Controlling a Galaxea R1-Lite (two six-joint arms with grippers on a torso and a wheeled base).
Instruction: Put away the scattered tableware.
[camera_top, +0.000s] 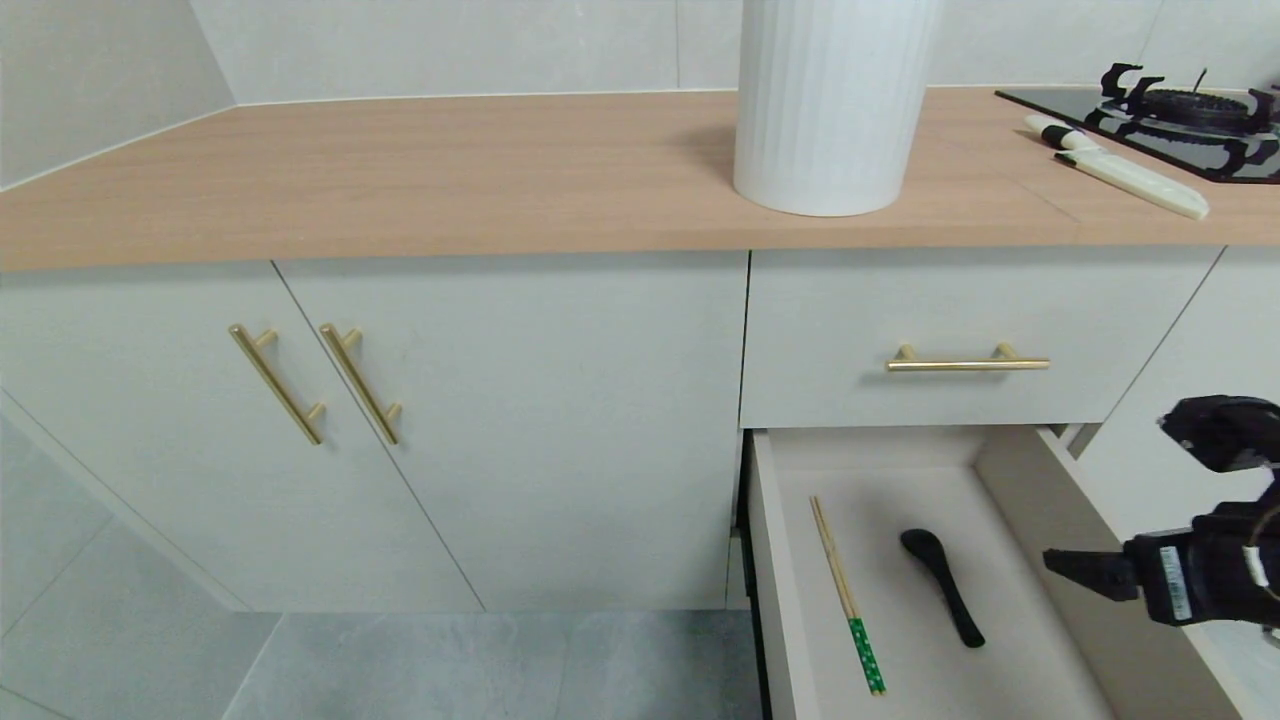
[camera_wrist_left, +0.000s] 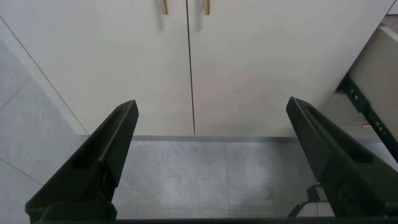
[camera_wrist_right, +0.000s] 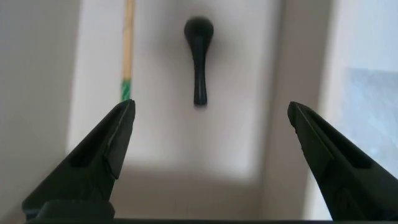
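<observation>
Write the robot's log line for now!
drawer open | chopsticks, spoon inside | right tool open by drawer | left tool open | knife on counter

The right tool (camera_wrist_right: 210, 107) is black with a small white label. Nearest it to its left lies a plain black spoon (camera_top: 940, 585); farther left are the chopsticks (camera_top: 846, 595), pale tan with green ends speckled white. The drawer (camera_top: 1040, 540) under them is off-white inside. Above the tool, the handles (camera_top: 968, 364) are gold on pale grey-white cabinet fronts (camera_top: 560, 430), and the table (camera_top: 450, 170) is light wood-brown. On it stand a white, vertically ribbed container (camera_top: 830, 100), a cream knife (camera_top: 1130, 180) and a black hob (camera_top: 1190, 120). The left tool (camera_wrist_left: 211, 104) is black, over a mottled grey floor (camera_top: 480, 665).
</observation>
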